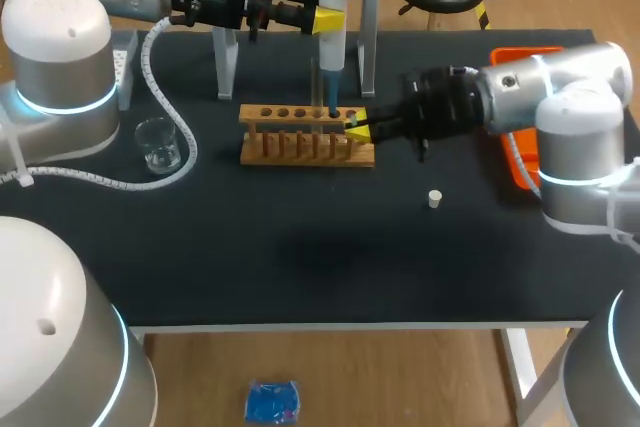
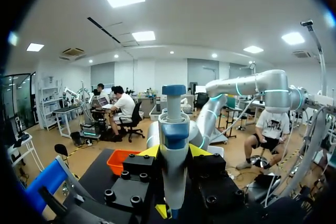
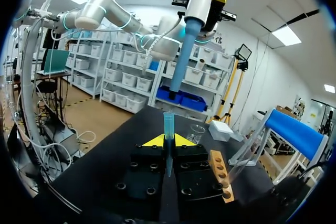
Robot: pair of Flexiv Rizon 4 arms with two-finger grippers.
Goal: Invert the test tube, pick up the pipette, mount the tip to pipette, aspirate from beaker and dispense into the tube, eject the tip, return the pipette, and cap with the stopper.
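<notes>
In the head view, the left arm [image 1: 60, 57] is coming in from the far left corner. The left jaws are clamping the white pipette [image 1: 334, 32] and holding it upright above the right part of the wooden rack [image 1: 300, 147]. The pipette's blue lower end is pointing down at the rack's top. The right arm [image 1: 560, 87] is reaching over the bench [image 1: 300, 267], with the right jaws held in the air above the rack's right end. The beaker [image 1: 158, 144] is standing well left of the rack. The white stopper [image 1: 434, 198] is lying alone in front of the right arm. An orange tray [image 1: 520, 52] is showing at the bench's right edge, partly hidden by that arm.

In the left wrist view, the pipette [image 2: 173, 145] is standing between the yellow fingertips [image 2: 149, 151], which are pressing it from both sides.

In the right wrist view, the right jaws are gripping the bluish pipette tip [image 3: 168, 129] upright between their fingertips [image 3: 153, 141]. The pipette's bare lower end is hanging just above the tip's open top without touching it. The rack [image 3: 220, 179] is lying below the jaws, and the beaker [image 3: 197, 132] is standing further ahead.
</notes>
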